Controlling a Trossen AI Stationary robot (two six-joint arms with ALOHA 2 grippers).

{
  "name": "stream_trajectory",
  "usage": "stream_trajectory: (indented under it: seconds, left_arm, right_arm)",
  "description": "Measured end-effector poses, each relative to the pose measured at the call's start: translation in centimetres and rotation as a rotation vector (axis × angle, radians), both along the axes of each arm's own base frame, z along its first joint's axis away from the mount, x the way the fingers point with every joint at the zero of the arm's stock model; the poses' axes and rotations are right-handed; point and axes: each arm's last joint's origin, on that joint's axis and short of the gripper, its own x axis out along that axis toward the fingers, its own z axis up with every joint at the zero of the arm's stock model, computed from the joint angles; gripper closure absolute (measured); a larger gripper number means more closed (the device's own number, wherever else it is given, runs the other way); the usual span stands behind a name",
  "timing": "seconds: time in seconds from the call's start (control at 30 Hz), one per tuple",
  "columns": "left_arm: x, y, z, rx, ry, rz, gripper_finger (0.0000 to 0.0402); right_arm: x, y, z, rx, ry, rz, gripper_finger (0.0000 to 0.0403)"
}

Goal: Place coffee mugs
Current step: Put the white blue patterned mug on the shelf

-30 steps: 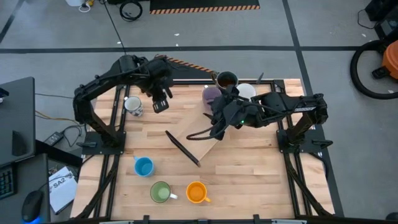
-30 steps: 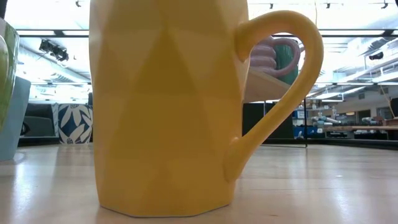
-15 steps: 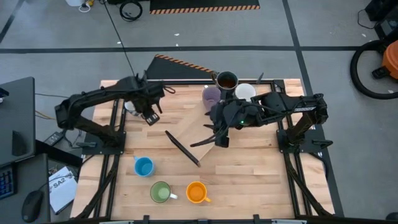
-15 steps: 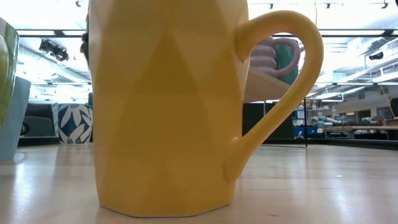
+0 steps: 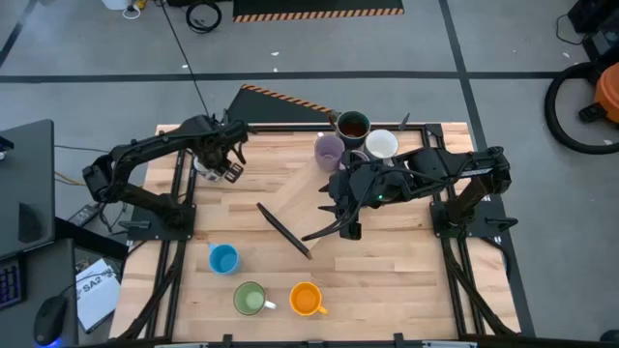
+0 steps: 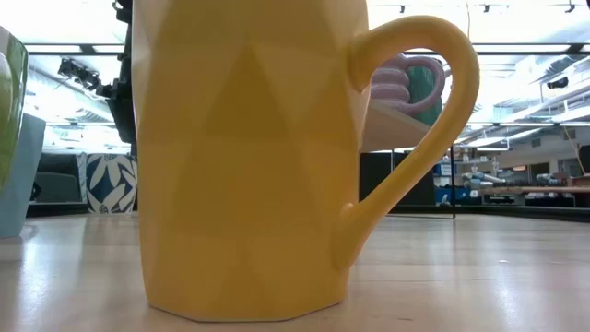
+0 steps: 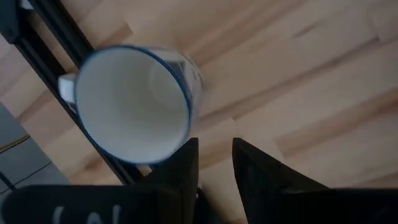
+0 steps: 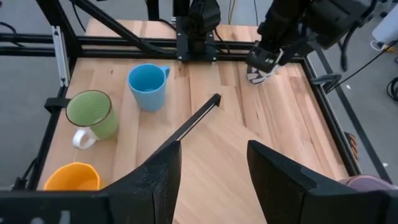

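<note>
High view is showing the left gripper hanging right over a white mug w/ blue rim at the far-left part of the table, fingers apart and holding nothing, mug sitting just beside the fingertips in the left wrist view. Right gripper is hovering mid-table, fingers spread, empty, near a dark slanted board. Lilac mug, dark mug and white mug are clustering at the far edge; blue mug, green mug, orange mug are lining the near edge.

Blue, green, orange mugs upright, table's near edge
</note>
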Motion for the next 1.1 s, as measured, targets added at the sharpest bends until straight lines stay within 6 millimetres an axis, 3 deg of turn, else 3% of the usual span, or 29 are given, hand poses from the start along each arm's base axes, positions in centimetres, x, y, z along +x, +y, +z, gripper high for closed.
stream_trajectory:
  seconds: [0.27, 0.63, 1.0, 1.1]
  left_arm:
    - [-1.4, 2.0, -1.1, -0.018, -0.038, 0.059, 0.0296]
    - [-2.4, 1.8, -4.7, -0.054, -0.015, 0.056, 0.0299]
    - [-2.7, 1.4, -5.9, -0.074, -0.003, -0.005, 0.0373]
    - [-2.7, 1.4, -5.9, -0.076, 0.001, -0.022, 0.0374]
  right_arm:
    - [-0.4, 1.4, 0.0, 0.014, -0.016, -0.015, 0.0213]
    - [-0.5, 2.0, 0.3, 0.022, -0.069, -0.086, 0.0213]
    - [0.1, 1.2, 0.8, 0.034, -0.139, -0.135, 0.0214]
    - [0.2, 0.8, 0.8, 0.032, -0.139, -0.148, 0.0214]
